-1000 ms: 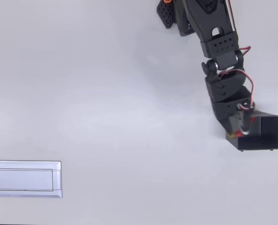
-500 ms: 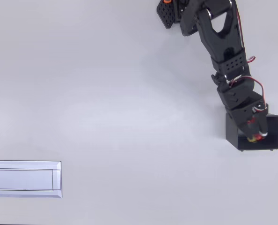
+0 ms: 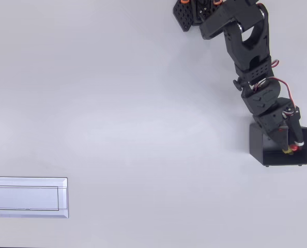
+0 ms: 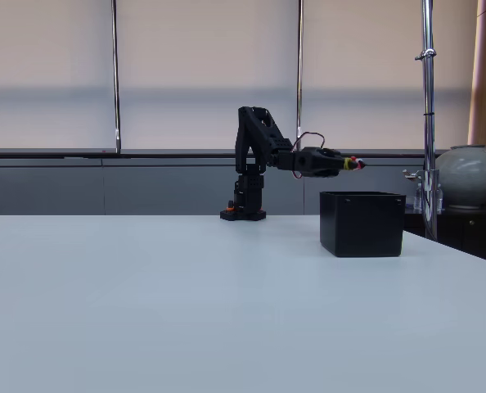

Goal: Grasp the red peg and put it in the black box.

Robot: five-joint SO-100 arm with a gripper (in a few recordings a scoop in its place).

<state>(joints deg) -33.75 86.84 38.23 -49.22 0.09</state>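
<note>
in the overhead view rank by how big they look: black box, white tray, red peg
1. white tray, largest as it looks.
2. black box, clearly smaller, partly covered by the arm.
3. red peg, a tiny red speck at the pincer tip over the box.

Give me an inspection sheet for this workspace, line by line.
Surface: white table, no marks seen.
Job's things: black box at the right of the overhead view; red peg at the hand's tips, over the box.
Clutter: flat white tray at the left edge, far from the box.
Hand: hand level above the box in the fixed view, shut on the peg.
Cables: red and white wires looped along the arm's wrist.
Surroundings: window blinds, metal poles, round grey vase at right.
</note>
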